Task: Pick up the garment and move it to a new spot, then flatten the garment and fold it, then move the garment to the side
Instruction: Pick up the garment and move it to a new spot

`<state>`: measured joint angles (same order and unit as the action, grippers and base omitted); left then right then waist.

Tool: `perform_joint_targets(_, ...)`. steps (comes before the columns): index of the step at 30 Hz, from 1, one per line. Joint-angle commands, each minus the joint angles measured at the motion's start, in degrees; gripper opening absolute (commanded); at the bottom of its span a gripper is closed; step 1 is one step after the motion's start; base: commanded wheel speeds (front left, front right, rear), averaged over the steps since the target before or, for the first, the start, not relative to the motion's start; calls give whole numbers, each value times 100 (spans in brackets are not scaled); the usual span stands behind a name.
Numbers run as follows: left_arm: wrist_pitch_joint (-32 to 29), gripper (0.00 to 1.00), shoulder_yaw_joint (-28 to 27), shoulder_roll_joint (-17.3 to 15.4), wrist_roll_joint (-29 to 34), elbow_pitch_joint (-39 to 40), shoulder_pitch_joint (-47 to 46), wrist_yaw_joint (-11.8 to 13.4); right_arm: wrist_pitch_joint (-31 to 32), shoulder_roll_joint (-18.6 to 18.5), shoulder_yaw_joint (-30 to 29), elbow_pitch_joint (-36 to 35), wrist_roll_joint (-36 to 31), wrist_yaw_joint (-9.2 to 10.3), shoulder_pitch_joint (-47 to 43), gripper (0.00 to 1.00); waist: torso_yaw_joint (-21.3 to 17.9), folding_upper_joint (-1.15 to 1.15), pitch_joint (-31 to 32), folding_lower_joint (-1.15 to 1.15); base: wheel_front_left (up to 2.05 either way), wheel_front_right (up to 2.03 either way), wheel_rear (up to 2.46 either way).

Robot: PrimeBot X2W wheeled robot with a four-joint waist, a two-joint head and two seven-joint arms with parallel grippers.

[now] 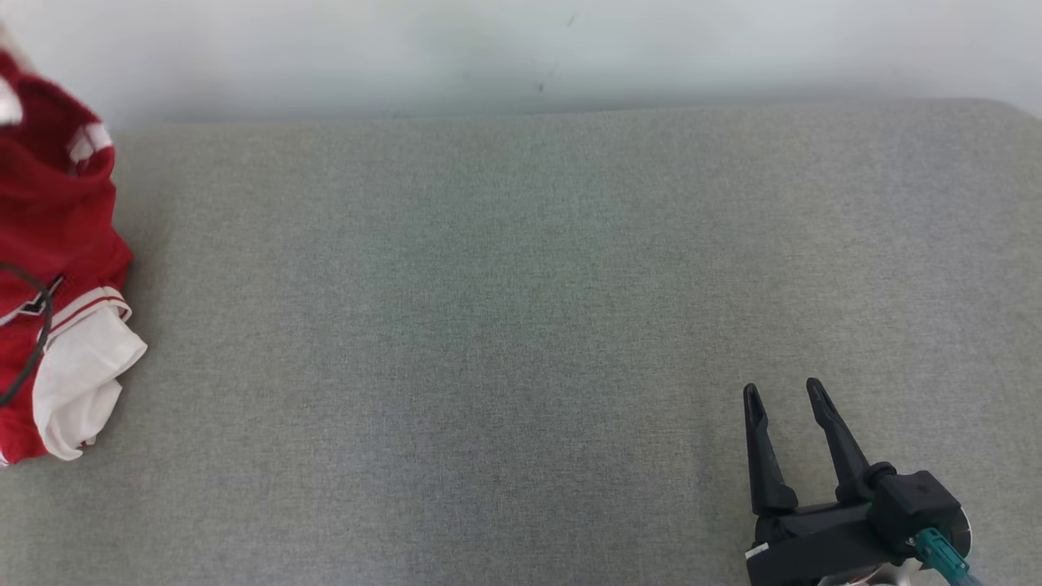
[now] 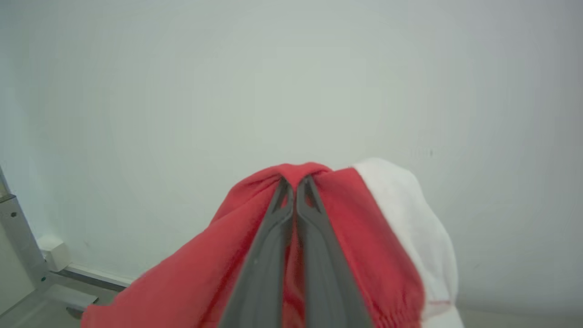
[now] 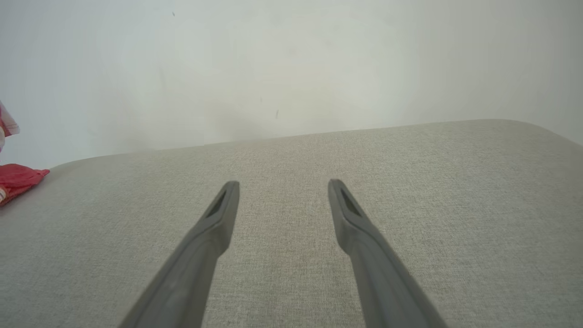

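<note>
The garment (image 1: pixel 57 268) is red with white sleeves and trim, bunched at the far left edge of the head view over the grey padded surface (image 1: pixel 521 325). In the left wrist view my left gripper (image 2: pixel 295 182) is shut on a fold of the red garment (image 2: pixel 364 246), which drapes over both fingers; a white part hangs to the right. My right gripper (image 1: pixel 785 391) stands open at the lower right, over bare surface. Its two fingers (image 3: pixel 225 200) spread wide with nothing between them. A red corner of the garment (image 3: pixel 18 180) lies at that view's left edge.
A pale wall (image 1: pixel 521 49) runs behind the padded surface. A thin dark cable (image 1: pixel 37 325) crosses the garment at the left edge. A metal frame piece (image 2: pixel 27 255) shows low on the left in the left wrist view.
</note>
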<state>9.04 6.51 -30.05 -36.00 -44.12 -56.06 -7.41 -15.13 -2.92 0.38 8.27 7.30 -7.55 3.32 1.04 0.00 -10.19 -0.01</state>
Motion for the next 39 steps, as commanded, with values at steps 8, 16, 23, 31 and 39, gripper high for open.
perform_joint_targets(8, -35, 0, 294, 337, -418, 1389, -132, 1, -5, 7, 61, 26, 153, 12, -183, 100, -424, 0, 268, 1, 0, 0, 0)
perform_joint_targets(16, -293, 0, 542, 857, -555, 2524, 235, 232, -4, 7, 141, 26, 197, 12, -217, 100, -1112, 0, 307, 1, 0, 0, 0)
perform_joint_targets(23, -443, 0, 1013, 1449, -576, 3171, 670, 440, -4, 10, 106, 34, 280, 12, -238, 100, -1562, 0, 206, 1, 0, 0, 0)
perform_joint_targets(31, -384, 0, 1529, 1904, -616, 2720, 1473, 383, -4, 8, 194, 43, 361, 12, -159, 100, -1835, 0, 126, 1, 0, 0, 0)
perform_joint_targets(39, -70, 0, 2269, 2330, -520, 1272, 2278, 143, -4, 7, 208, 64, 378, 12, -105, 100, -1896, 0, 33, 1, 0, 0, 0)
